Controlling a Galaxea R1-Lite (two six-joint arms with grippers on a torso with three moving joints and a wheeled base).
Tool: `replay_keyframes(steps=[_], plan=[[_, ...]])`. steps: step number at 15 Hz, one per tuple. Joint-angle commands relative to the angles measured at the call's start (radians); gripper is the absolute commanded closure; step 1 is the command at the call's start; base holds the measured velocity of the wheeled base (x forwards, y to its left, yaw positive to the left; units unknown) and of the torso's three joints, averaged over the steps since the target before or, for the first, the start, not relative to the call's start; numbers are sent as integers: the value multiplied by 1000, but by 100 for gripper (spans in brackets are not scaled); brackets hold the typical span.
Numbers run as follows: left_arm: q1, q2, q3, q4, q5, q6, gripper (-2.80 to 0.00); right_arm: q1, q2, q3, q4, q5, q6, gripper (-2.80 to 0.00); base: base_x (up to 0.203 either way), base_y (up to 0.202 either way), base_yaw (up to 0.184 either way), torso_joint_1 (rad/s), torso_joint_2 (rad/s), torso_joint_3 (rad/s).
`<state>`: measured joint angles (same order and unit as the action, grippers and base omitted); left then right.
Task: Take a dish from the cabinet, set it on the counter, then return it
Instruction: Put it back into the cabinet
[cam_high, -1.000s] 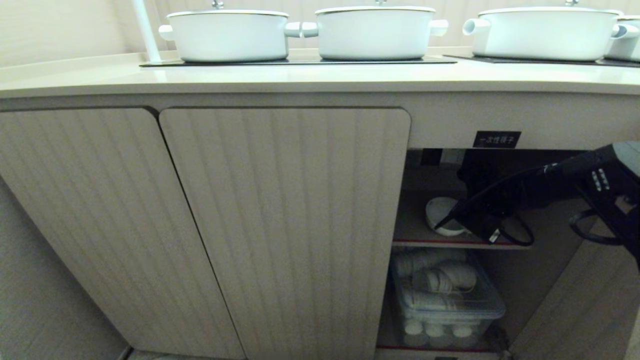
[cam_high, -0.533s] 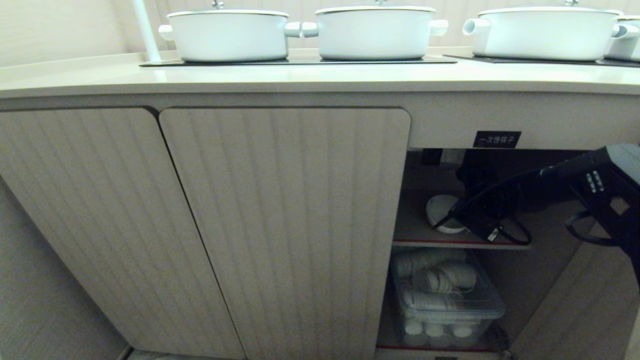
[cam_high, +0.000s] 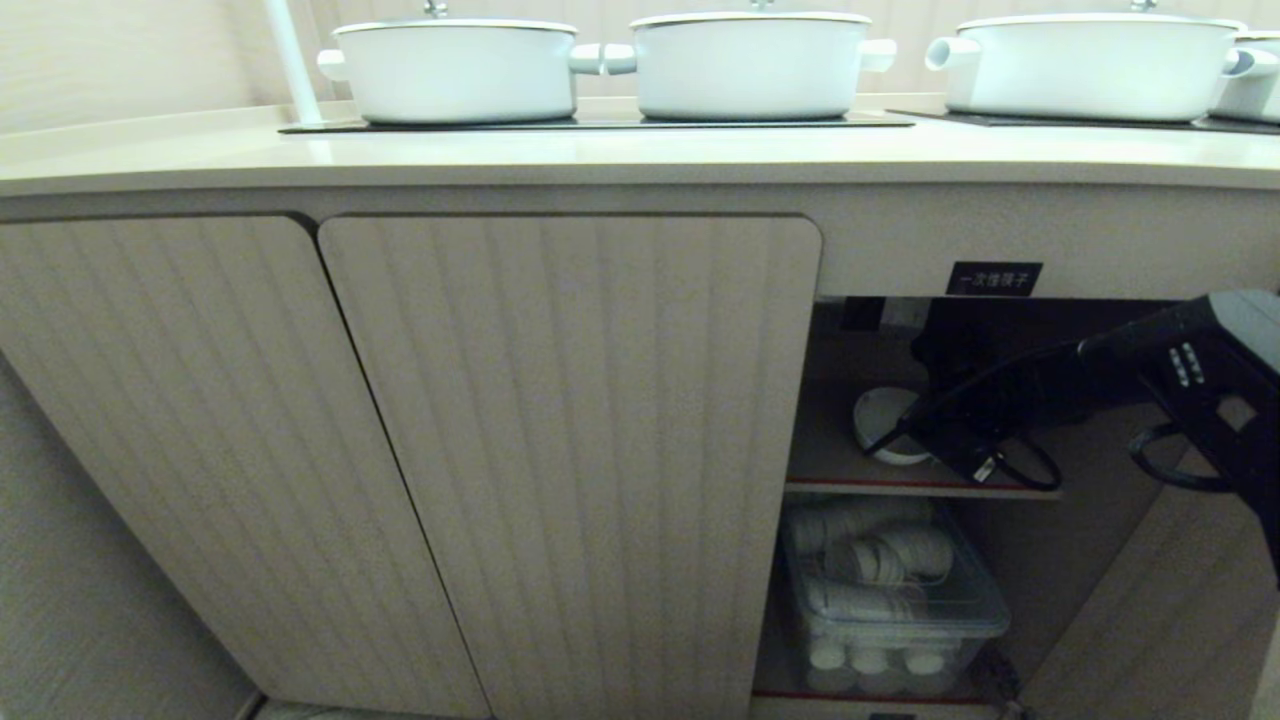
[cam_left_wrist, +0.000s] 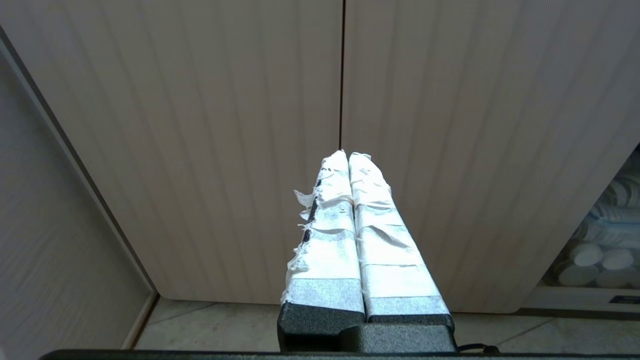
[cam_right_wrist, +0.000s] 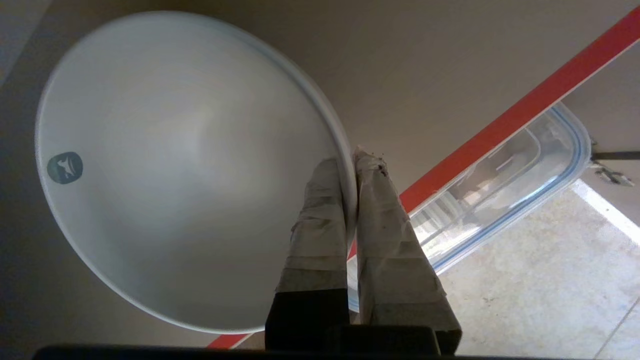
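Observation:
The dish (cam_high: 880, 420), a small white bowl, is inside the open right bay of the cabinet (cam_high: 570, 450), just above the inner shelf (cam_high: 900, 487). My right gripper (cam_high: 915, 435) reaches in from the right and is shut on the dish's rim. In the right wrist view one taped finger lies inside the dish (cam_right_wrist: 175, 170) and the other outside, with the right gripper (cam_right_wrist: 350, 157) pinching the rim. The dish is tilted; I cannot tell whether it touches the shelf. The counter (cam_high: 600, 155) runs above. My left gripper (cam_left_wrist: 348, 154) is shut and empty, facing the closed fluted doors.
Four big white lidded pots (cam_high: 455, 70) (cam_high: 750, 65) (cam_high: 1090, 65) stand on black panels on the counter. Below the shelf sits a clear plastic box (cam_high: 890, 590) of white dishes. The bay's open door (cam_high: 1170, 600) stands at the right. A black label (cam_high: 993, 278) hangs above the opening.
The right arm has edged slightly left and deeper into the bay with the dish still gripped. Nothing else has moved.

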<state>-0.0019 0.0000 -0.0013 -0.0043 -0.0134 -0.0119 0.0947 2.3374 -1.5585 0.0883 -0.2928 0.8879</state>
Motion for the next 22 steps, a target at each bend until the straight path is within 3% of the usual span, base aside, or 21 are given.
replay_keyframes(steps=[1,22], plan=[[0,0,0,0,0,0,0,-1,3,0,2,-2,5,0,0,0,0,0,0,0],[0,0,1,0,0,0,0,-1,37,-34,10,-6,53,0,0,0,0,0,0,0]])
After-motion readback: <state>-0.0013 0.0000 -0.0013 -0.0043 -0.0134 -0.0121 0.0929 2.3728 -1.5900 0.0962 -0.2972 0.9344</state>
